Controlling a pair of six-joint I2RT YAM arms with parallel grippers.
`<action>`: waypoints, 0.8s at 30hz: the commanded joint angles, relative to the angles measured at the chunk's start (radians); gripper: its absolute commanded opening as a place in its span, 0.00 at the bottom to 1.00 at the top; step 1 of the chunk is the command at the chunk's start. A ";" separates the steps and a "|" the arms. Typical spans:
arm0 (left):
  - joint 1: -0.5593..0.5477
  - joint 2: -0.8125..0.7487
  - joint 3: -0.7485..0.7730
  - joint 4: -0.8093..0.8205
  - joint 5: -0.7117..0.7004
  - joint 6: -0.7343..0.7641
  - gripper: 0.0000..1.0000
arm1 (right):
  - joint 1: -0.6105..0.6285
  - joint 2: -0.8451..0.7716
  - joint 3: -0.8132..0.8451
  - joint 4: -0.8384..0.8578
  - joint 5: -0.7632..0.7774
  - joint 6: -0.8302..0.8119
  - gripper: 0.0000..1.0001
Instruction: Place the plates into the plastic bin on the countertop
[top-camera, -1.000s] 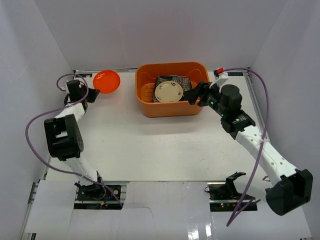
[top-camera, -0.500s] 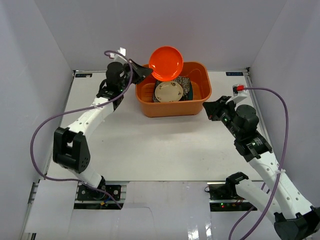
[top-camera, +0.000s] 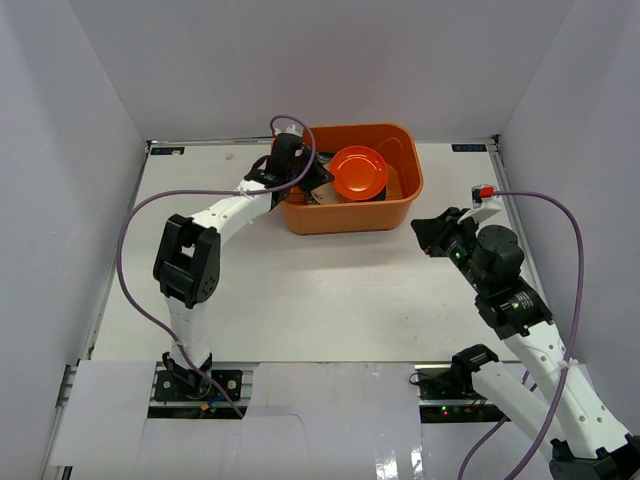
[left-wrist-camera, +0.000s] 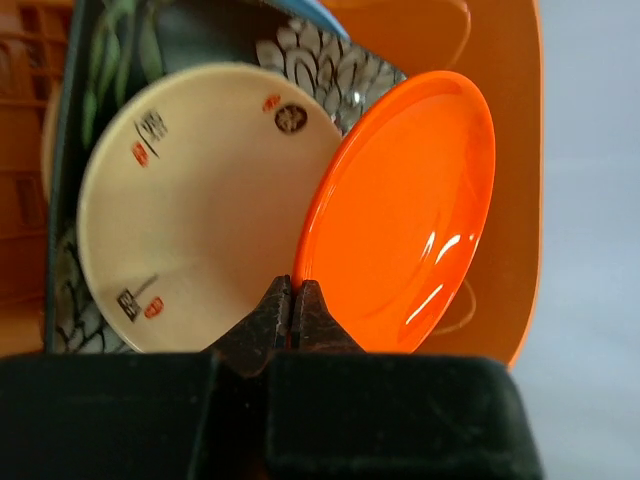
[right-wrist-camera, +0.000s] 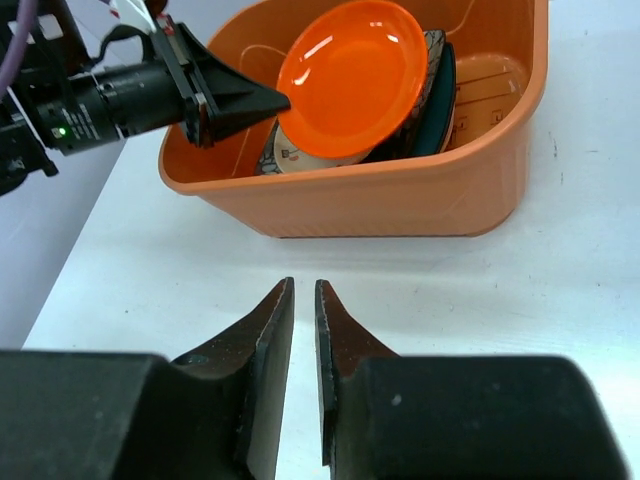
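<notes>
Left arm (top-camera: 225, 210) stretches over the left rim of the bin (top-camera: 345, 218); the left tool (left-wrist-camera: 293, 290) pinches an orange plate (top-camera: 359, 172) tilted inside the bin. Right arm (top-camera: 510, 300) bends right of the bin, the right tool (right-wrist-camera: 304, 290) narrowly parted, empty.

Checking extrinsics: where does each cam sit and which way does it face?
Top external: above, behind the robot, looking down on the table; left gripper and right gripper show.
Left wrist: at the bin, looking in; left gripper pinches the orange plate.
Right wrist: well over the table, facing the bin; right gripper narrowly open, empty.
Shared: all three show bin and orange plate.
</notes>
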 joint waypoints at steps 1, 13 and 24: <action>0.008 -0.038 0.066 -0.004 -0.078 0.024 0.00 | 0.001 -0.001 -0.009 0.012 -0.001 -0.003 0.21; 0.008 0.054 0.195 -0.118 -0.167 0.081 0.18 | -0.001 -0.004 0.000 0.004 0.059 -0.005 0.37; 0.010 0.001 0.207 -0.116 -0.210 0.125 0.61 | -0.001 -0.021 0.060 -0.020 0.070 -0.014 0.51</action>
